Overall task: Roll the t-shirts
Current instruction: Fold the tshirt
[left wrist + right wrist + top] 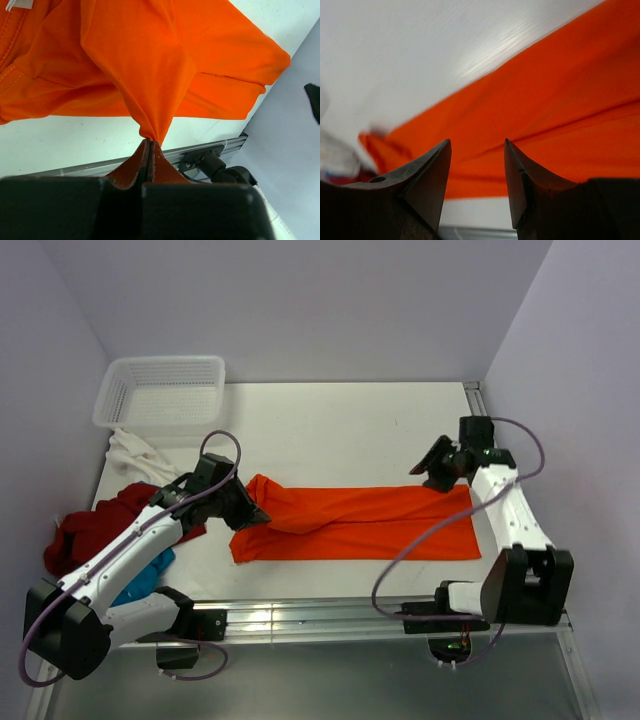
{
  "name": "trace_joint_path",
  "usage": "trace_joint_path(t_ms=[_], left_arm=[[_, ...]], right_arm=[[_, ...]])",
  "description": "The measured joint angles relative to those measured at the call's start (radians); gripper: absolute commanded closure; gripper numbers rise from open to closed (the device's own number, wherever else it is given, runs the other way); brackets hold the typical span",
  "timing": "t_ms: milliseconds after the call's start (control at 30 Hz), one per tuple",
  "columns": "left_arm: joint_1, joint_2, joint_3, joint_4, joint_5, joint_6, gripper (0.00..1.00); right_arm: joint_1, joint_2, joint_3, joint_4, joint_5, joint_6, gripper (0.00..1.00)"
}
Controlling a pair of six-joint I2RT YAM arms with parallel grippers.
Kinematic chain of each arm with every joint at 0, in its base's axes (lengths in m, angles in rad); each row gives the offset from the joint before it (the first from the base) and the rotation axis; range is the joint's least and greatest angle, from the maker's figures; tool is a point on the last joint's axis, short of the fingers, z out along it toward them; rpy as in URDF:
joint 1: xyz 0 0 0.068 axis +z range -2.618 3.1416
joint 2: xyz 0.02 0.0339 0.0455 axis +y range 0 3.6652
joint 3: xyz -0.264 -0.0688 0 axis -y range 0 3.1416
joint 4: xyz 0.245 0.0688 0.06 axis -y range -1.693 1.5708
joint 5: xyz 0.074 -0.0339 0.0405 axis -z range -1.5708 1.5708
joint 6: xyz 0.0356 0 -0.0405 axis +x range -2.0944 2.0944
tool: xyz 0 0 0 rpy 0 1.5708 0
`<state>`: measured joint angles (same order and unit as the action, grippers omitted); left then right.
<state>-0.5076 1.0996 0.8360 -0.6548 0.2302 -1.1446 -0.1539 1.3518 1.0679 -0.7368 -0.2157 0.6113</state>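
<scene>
The top camera is looking down from high behind the near edge, taking in the whole worktop [340,420]. The left wrist camera is sitting close behind the left pincer [150,145], facing the orange t-shirt [150,60]. The right wrist camera is peering low past the right pincer [477,142] across that same shirt, which all three views are sharing.
</scene>
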Motion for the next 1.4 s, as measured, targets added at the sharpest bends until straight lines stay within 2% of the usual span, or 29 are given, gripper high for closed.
trace_joint_path(t_ms=[133,267,400,500,733,933,1233,1400], left_arm=[[0.000,0.010,0.000,0.002,0.000,0.001,1.00],[0.000,0.030,0.000,0.005,0.001,0.007,1.00],[0.000,0.051,0.003,0.003,0.002,0.017,1.00],[-0.001,0.074,0.020,-0.001,0.009,0.027,1.00],[-0.001,0.141,0.093,-0.004,0.019,0.063,0.99],[0.003,0.207,0.130,-0.009,0.031,0.102,1.00],[0.062,0.369,0.206,0.001,0.034,0.175,1.00],[0.095,0.459,0.309,0.009,0.034,0.210,1.00]], right_arm=[[0.172,-0.164,-0.177,0.113,-0.151,0.053,0.43],[0.367,-0.225,-0.333,0.221,-0.188,0.142,0.44],[0.608,-0.293,-0.469,0.371,-0.176,0.270,0.44],[0.720,-0.320,-0.544,0.501,-0.152,0.366,0.44],[0.942,-0.212,-0.564,0.725,-0.025,0.528,0.47],[1.036,-0.068,-0.537,0.813,0.058,0.622,0.54],[1.056,0.039,-0.364,0.747,0.167,0.640,0.56],[1.057,0.073,-0.313,0.685,0.193,0.617,0.56]])
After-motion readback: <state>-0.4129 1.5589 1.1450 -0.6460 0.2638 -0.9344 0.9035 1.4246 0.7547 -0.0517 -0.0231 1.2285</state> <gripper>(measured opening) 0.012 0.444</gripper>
